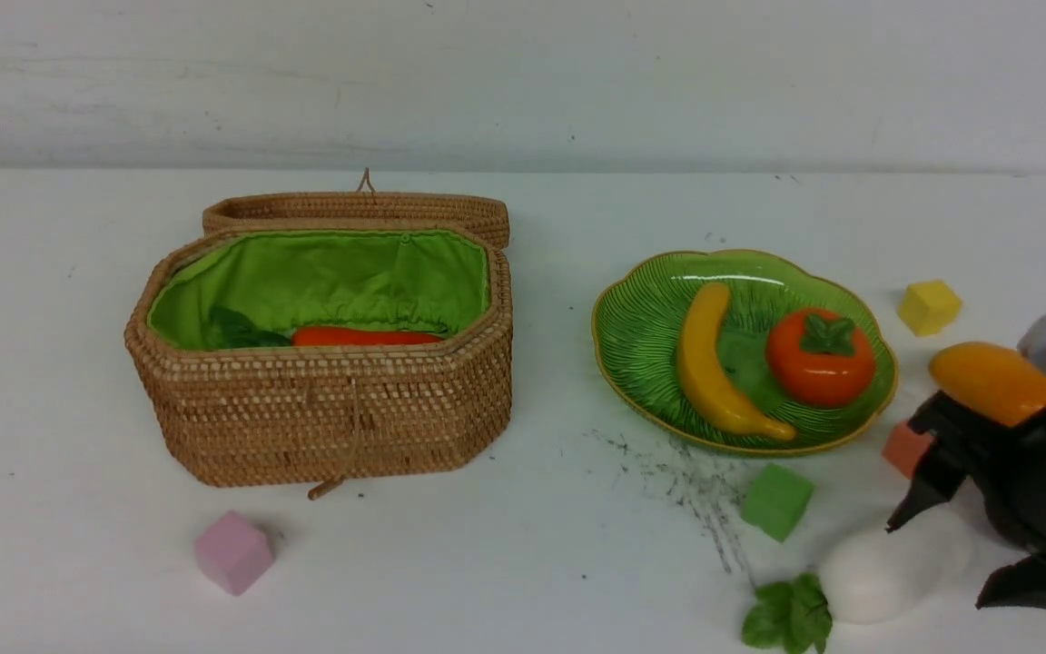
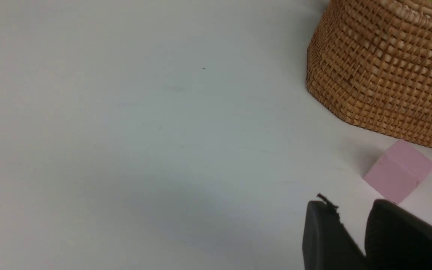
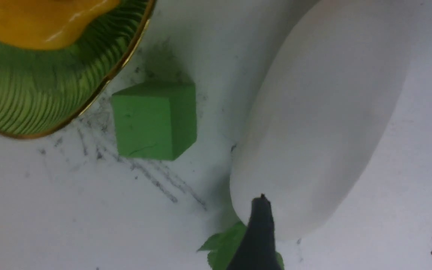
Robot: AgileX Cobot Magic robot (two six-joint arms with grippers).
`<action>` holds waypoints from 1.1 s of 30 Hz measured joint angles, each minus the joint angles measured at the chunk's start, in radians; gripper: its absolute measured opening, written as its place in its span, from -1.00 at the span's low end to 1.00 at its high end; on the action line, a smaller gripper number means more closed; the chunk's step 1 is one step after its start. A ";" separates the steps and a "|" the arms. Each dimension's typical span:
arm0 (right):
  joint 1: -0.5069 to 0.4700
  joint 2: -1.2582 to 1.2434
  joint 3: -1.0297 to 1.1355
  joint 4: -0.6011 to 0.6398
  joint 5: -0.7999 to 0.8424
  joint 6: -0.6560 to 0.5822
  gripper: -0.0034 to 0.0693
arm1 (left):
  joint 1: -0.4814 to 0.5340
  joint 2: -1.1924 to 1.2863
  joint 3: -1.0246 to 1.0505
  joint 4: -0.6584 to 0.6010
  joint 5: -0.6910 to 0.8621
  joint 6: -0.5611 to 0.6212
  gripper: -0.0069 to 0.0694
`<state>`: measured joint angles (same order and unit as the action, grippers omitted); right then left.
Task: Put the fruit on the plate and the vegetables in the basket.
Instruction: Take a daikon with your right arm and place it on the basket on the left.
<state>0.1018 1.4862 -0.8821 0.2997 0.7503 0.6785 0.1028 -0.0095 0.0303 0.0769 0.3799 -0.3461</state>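
Your right gripper (image 1: 945, 556) has its fingers spread wide on either side of the white radish (image 1: 886, 572), not closed on it. The radish lies on the table just beside the green cube (image 1: 777, 500). Your left gripper (image 2: 347, 213) shows a narrow gap, holding nothing, near the pink cube (image 2: 399, 176). The banana (image 1: 709, 363) and persimmon (image 1: 818, 359) sit on the plate (image 1: 641, 318), and a carrot (image 1: 364, 337) lies in the basket (image 1: 323, 409). I judge the radish, mango and mangosteen remain; you won't find the eggplant in view
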 joint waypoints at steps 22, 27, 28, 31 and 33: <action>0.064 0.110 -0.011 -0.117 -0.117 -0.106 0.48 | 0.000 0.000 0.000 0.000 0.000 0.000 -0.32; 0.067 -0.033 -0.038 -0.089 -0.117 -0.305 0.48 | 0.000 0.000 0.000 0.000 0.000 0.000 -0.32; 0.074 -0.056 -0.057 -0.081 -0.117 -0.364 0.48 | 0.000 0.000 0.000 0.000 0.000 0.000 -0.32; 0.105 -0.089 -0.127 -0.040 -0.107 -0.527 0.48 | 0.000 0.000 0.000 0.000 0.000 0.000 -0.32; 0.147 -0.089 -0.204 0.008 -0.082 -0.664 0.48 | 0.000 0.000 0.000 0.000 0.000 0.000 -0.31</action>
<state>0.2490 1.3967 -1.0863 0.3076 0.6681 0.0146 0.1028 -0.0095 0.0303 0.0769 0.3799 -0.3461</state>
